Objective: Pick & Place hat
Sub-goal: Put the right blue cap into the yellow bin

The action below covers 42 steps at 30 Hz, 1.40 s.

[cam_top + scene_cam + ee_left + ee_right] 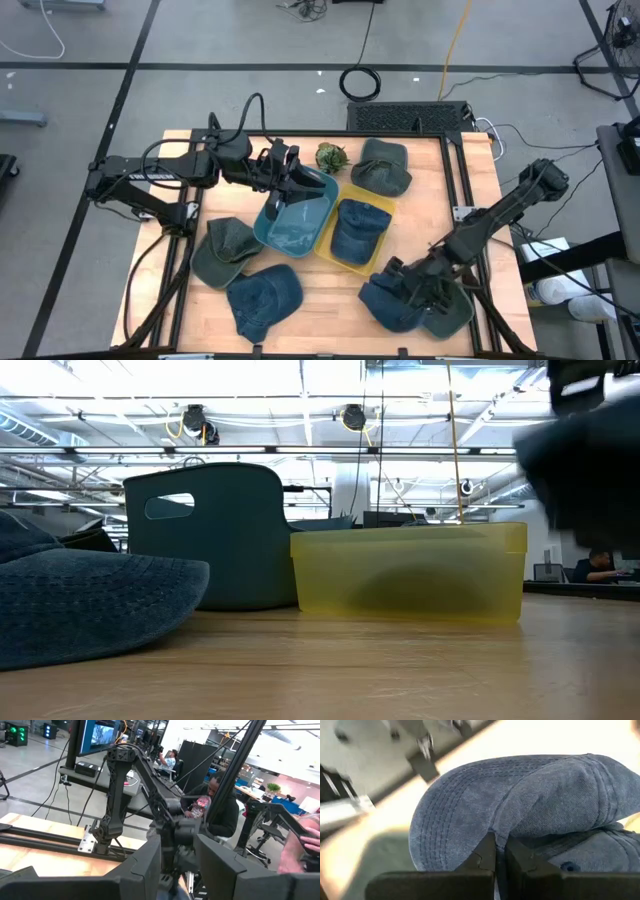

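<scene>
Right arm reaches low across the table's near right corner, its right gripper (415, 290) holding a blue denim cap (385, 300) up off the table. In the right wrist view the 2 dark fingers (485, 852) sit almost together, pinching a fold of that denim cap's fabric (520, 805). Under the same cap's right edge lies a grey-green cap (452, 312), partly covered by the arm.

Left arm stretches from the table's left side toward the middle, and the left gripper (290, 172) hangs over the far rim of the teal bin (318, 185). Its fingers (145, 865) stand apart in the left wrist view, nothing between them.

The teal bin sits at the table's centre and holds nothing I can make out. Touching its right side is the yellow bin (322, 250), with 1 blue cap (358, 228) lying inside. From the low view the yellow bin (410, 575) stands right of the teal one (215, 540).

Around the bins: a green cap (383, 165) beyond the yellow bin, a small plant (331, 156) just left of it, an olive cap (225, 250) left of the teal bin, another blue denim cap (262, 297) in front of that.

A person (222, 805) sits beyond the table in the left wrist view.
</scene>
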Tool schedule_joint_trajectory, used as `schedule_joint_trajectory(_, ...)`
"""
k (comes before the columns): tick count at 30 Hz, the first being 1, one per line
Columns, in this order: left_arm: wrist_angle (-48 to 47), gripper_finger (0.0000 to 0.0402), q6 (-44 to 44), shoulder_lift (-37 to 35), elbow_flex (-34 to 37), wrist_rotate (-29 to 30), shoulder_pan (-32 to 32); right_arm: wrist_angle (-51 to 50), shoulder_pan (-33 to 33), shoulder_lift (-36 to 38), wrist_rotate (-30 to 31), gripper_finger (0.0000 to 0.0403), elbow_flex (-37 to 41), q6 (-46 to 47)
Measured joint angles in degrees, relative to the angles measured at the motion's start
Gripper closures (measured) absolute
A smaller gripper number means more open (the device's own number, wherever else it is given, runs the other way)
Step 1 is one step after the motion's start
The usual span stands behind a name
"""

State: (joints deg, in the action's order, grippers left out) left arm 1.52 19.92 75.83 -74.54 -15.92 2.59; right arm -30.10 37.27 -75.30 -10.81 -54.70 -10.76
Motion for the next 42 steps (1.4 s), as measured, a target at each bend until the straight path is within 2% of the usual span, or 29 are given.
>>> schedule_joint_trajectory(4,0.02,0.0273,0.00,0.00,0.00,0.00,0.02,2.71,1.17,4.16,0.00,0.0400,0.00,6.44)
schedule_joint_trajectory(10,0.00,0.0273,0.00,0.00,0.00,0.00,0.00,4.02,1.53,8.94,0.07,0.0401,0.00,24.42)
schedule_joint_trajectory(18,0.01,0.0272,0.00,-0.01,0.00,0.00,0.00,5.53,1.47,11.91,0.67,0.0402,0.00,39.97)
schedule_joint_trajectory(28,0.01,0.0273,0.00,-0.01,0.00,0.00,0.02,5.43,1.47,12.32,10.79,0.0402,0.00,58.68)
schedule_joint_trajectory(35,0.00,0.0273,0.00,0.00,0.00,0.00,0.01,4.08,1.45,12.32,21.61,0.0403,-0.04,65.21)
schedule_joint_trajectory(38,0.01,0.0273,0.00,0.00,0.00,0.00,0.00,0.78,0.89,12.10,24.04,0.0403,-0.80,67.57)
schedule_joint_trajectory(42,0.01,0.0273,0.00,0.00,0.00,0.00,0.00,-8.08,-0.42,9.90,24.50,0.0403,-5.72,68.60)
